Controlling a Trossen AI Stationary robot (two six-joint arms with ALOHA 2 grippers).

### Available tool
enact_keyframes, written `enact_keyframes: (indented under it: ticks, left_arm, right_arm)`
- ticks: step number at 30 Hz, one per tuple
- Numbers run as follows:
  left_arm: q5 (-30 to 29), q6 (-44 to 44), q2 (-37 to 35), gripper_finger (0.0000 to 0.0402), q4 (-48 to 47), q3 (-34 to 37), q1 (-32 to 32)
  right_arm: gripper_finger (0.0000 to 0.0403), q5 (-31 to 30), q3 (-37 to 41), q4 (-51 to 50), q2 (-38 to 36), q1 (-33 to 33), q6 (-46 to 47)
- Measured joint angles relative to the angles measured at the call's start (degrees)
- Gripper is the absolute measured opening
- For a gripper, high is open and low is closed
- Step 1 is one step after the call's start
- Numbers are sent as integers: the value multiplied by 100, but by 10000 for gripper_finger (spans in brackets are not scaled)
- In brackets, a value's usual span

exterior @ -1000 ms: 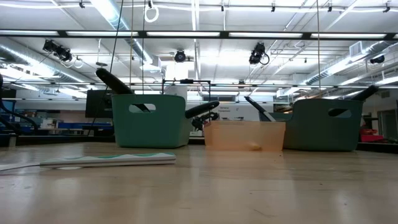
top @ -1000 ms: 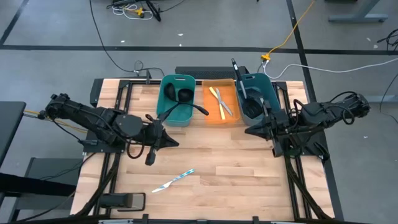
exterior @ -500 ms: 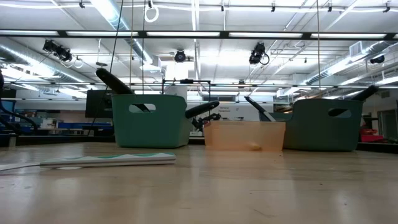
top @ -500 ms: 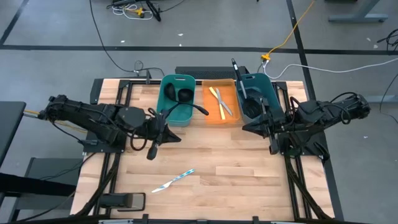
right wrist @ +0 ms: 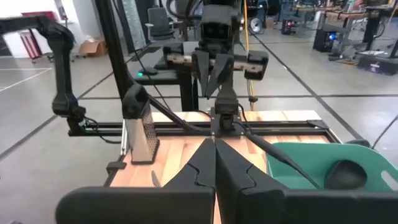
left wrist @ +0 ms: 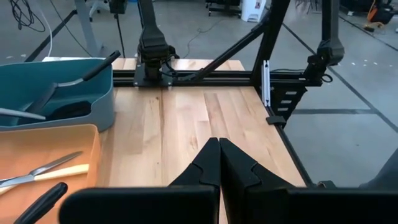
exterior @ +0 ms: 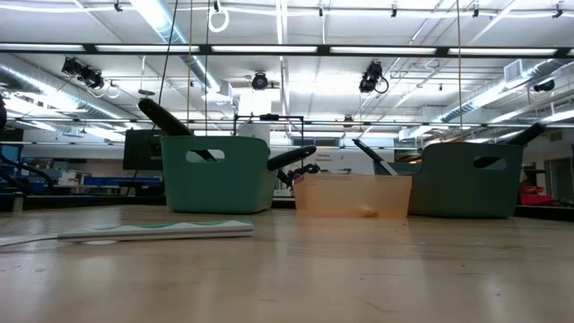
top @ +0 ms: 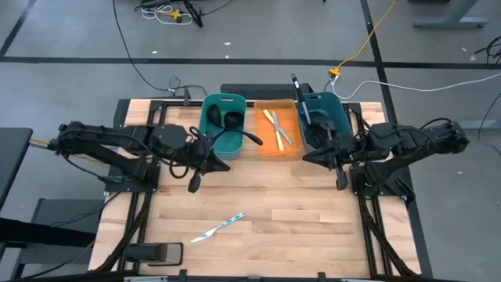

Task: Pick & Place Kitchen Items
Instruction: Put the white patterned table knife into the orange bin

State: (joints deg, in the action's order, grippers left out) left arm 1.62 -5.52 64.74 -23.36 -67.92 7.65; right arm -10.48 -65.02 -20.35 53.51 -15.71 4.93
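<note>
A knife with a light-blue handle (top: 220,227) lies flat on the wood near the front edge, also seen in the low view (exterior: 152,231). Black ladles and spoons (top: 227,121) rest in the left teal bin (top: 210,139), one handle (top: 252,139) sticking out over its right rim. Two pale-handled knives (top: 278,127) lie in the orange tray (top: 266,149). Black spatulas (top: 301,98) lean in the right teal bin (top: 338,110). My left gripper (top: 225,166) hovers shut just in front of the left bin. My right gripper (top: 305,158) hovers shut in front of the right bin. Both hold nothing.
The bins and tray stand in a row along the far edge. Bare wood (top: 266,196) lies between the grippers and down to the front edge. In the right wrist view the left arm's gripper (right wrist: 214,68) faces mine across the table.
My left gripper has swung toward the table's far edge and a little to the right, nearer the left teal bin, staying shut. The knife on the table has not moved.
</note>
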Motion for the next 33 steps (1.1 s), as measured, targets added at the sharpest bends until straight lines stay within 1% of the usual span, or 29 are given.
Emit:
enact_keyframes:
  ticks: [3,9,13,21,26,29,33]
  left_arm:
    - [101,-39,1,0,259,112,-98]
    - [182,-605,-199,0,999,920,-92]
    - [223,-1009,-260,0,1219,1332,8]
    - [212,-1359,-265,0,1257,1643,428]
    - [-69,-1558,-222,0,1183,1740,750]
    - [-194,-1640,-162,0,946,1746,881]
    - [-343,-1785,128,2,892,1750,944]
  right_arm:
    - [0,48,266,180,-1,71,45]
    - [0,202,839,691,1,90,308]
    - [0,201,918,748,-1,90,375]
    - [4,249,925,707,-1,90,317]
    - [3,239,925,731,-1,90,315]
    - [3,103,925,723,-1,90,310]
    - [3,-116,925,667,1,90,308]
